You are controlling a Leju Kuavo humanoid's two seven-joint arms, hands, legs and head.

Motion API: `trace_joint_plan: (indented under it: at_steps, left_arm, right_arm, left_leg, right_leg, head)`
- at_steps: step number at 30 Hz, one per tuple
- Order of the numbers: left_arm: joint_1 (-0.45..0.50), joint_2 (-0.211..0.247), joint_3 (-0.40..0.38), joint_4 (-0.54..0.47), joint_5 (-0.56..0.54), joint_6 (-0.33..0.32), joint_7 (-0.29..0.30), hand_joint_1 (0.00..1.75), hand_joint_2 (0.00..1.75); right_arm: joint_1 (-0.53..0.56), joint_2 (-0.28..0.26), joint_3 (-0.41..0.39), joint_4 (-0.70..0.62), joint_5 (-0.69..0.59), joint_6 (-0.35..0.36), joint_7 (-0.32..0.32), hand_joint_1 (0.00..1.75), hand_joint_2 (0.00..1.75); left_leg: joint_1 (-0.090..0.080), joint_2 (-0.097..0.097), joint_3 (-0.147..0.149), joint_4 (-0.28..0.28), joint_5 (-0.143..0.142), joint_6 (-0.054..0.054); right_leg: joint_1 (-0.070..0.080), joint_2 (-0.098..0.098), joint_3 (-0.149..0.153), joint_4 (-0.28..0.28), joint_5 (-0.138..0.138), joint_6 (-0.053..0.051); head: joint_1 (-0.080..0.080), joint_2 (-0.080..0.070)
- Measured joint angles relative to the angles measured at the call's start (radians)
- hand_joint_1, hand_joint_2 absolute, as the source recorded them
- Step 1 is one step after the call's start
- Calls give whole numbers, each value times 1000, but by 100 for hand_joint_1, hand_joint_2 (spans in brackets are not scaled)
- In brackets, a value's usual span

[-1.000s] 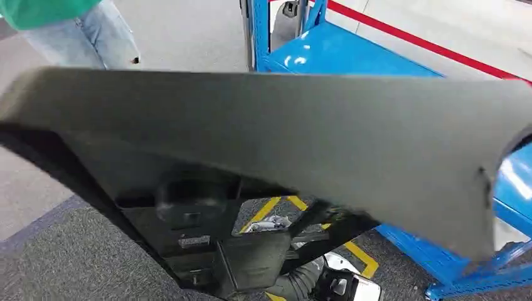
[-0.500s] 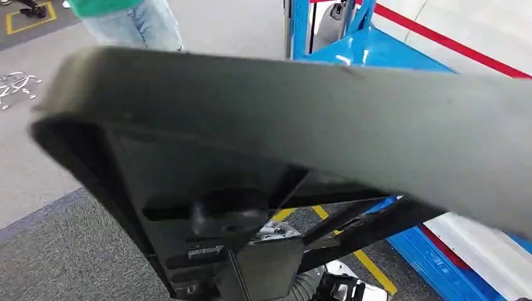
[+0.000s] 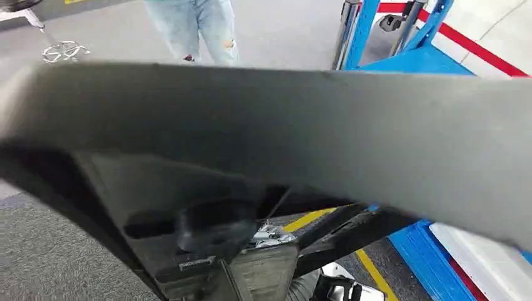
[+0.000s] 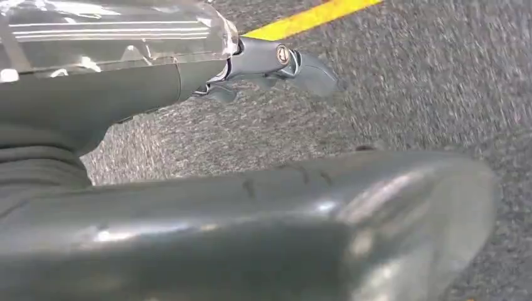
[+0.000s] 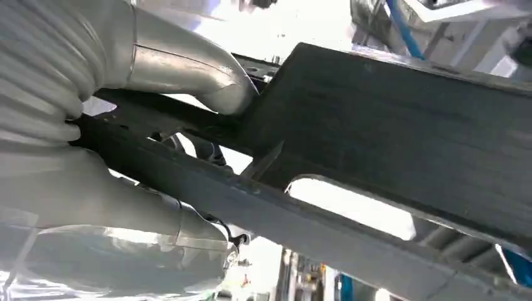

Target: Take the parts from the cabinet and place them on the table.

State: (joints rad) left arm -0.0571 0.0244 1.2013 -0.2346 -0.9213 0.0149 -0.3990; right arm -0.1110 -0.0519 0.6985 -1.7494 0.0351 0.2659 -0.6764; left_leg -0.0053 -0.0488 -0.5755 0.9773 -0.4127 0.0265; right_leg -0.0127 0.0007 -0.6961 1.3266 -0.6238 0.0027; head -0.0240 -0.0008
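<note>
The robot's lugging a big dark plastic panel (image 3: 301, 144) flat across its chest, probably so it clears the blue rack (image 3: 420, 59). Its right hand (image 5: 157, 69) is clamped on a rib underneath. The left hand (image 4: 270, 63) is empty over the carpet. A person (image 3: 194, 25) stands ahead.

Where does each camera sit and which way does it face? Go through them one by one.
Head view: high on the body, facing forward and down over the dark part toward a blue rack and a person's legs.
Left wrist view: behind the left hand, facing carpet and a yellow line; nothing in its grasp.
Right wrist view: behind the right hand, which grips the part.
Shared: head and right wrist views both show the part.
</note>
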Motion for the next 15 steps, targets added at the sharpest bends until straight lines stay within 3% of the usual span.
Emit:
trace_joint_plan:
  at_steps: [1,2,3,4,5,7,9,10,11,13,14,15]
  left_arm:
    - [2,-2,0,0,0,0,-3,0,0]
    - [4,-4,0,0,0,1,-5,0,0]
    - [4,-5,0,0,2,3,-5,0,0]
    - [4,-5,0,0,4,3,-5,0,0]
    - [0,-5,1,0,8,8,-4,0,0]
    - [6,-7,2,0,10,13,-3,0,0]
    - [11,-9,5,0,10,13,1,0,0]
    - [12,-15,5,0,10,13,2,0,0]
    - [9,-14,6,0,10,13,5,0,0]
    - [3,-18,7,0,6,10,10,0,0]
    - [3,-22,7,0,2,5,11,0,0]
    - [6,-25,7,0,0,0,14,0,0]
  right_arm:
    - [0,0,0,0,6,3,0,164,175]
    - [-1,-1,0,0,10,5,0,164,175]
    - [-2,-1,0,0,15,6,0,164,175]
    - [-4,-2,1,2,22,7,0,164,175]
    - [-5,-2,3,3,34,8,0,164,175]
    - [-10,-4,11,8,52,6,1,164,175]
    - [-23,-3,23,13,61,6,1,164,175]
    - [-29,-3,28,16,65,6,1,164,175]
    - [-35,-1,33,18,66,5,1,164,175]
    - [-43,-1,44,25,74,0,1,164,175]
    - [-47,-1,49,29,75,-5,1,164,175]
    - [-49,-1,51,31,75,-9,1,164,175]
  left_leg:
    - [3,-14,1,5,-4,-4]
    - [6,-30,1,14,-9,-9]
    - [10,-44,0,26,-17,-16]
    - [11,-55,-16,41,-25,-23]
    - [9,-68,-27,63,-30,-31]
    - [18,-88,-33,53,-27,-44]
    - [20,-96,-36,56,-30,-49]
    - [12,-31,-46,87,-45,-55]
    - [13,8,-78,150,-78,-61]
    - [19,39,-162,308,-142,-68]
    - [20,43,-193,360,-152,-69]
    - [21,44,-195,358,-137,-68]
  right_leg:
    - [-3,0,16,-49,43,2]
    - [-7,7,52,-134,99,5]
    - [-13,27,89,-218,145,9]
    - [-23,89,105,-254,144,12]
    - [-21,96,97,-259,140,8]
    - [-10,72,96,-256,138,-6]
    - [-19,43,105,-268,142,-19]
    - [-17,33,112,-273,140,-24]
    - [-13,16,117,-275,138,-30]
    - [-6,-17,121,-275,132,-35]
    - [-4,-32,123,-275,129,-35]
    - [-3,-45,126,-275,126,-35]
  head:
    - [0,0]
    - [0,0]
    - [0,0]
    - [0,0]
    - [-2,0]
    - [-1,0]
    - [0,0]
    - [-5,0]
    - [-10,0]
    - [-9,0]
    - [-9,0]
    - [-9,0]
